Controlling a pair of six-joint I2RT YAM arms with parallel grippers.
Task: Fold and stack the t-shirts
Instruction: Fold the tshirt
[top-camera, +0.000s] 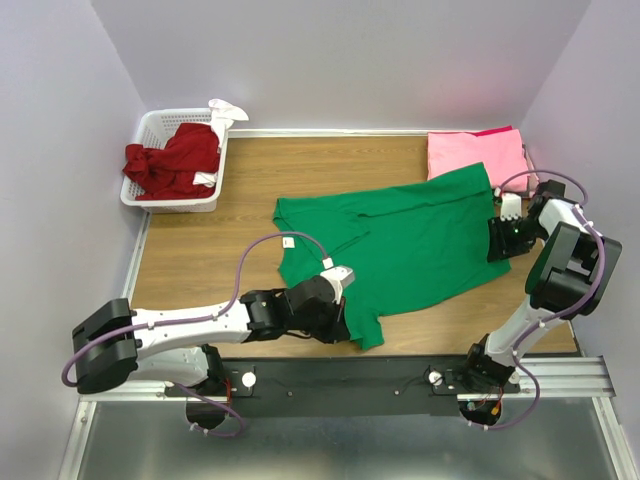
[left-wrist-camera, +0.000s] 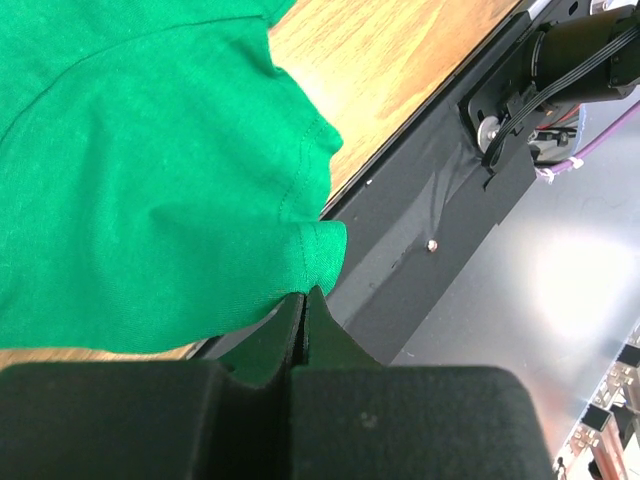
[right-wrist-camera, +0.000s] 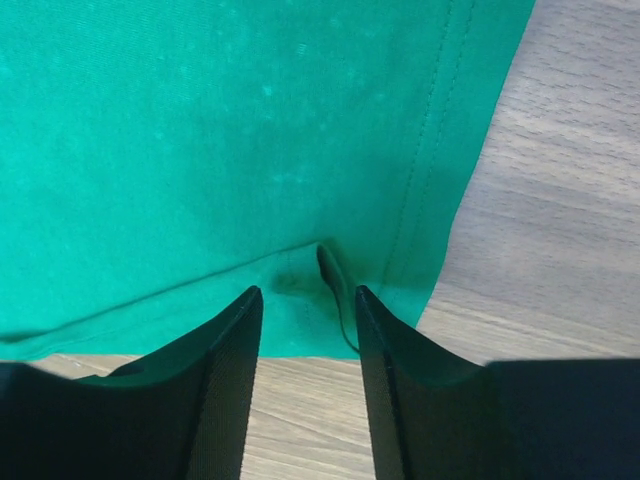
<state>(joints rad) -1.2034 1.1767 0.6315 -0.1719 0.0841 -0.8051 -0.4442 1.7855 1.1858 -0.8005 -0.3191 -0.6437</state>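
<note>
Fold of the green shirt (top-camera: 420, 240) is partly done, I reckon: it lies mid-table (top-camera: 200, 250), its far side folded in, with the pink stack (top-camera: 475, 155) at the far right corner. My left gripper (left-wrist-camera: 303, 300) is pressed together, pinching the near sleeve edge, and my right gripper (right-wrist-camera: 308, 300) is spread, jaws astride a pucker at the hem, not clamped. Next the right must nip that hem, then both lift together so the cloth folds evenly.
</note>
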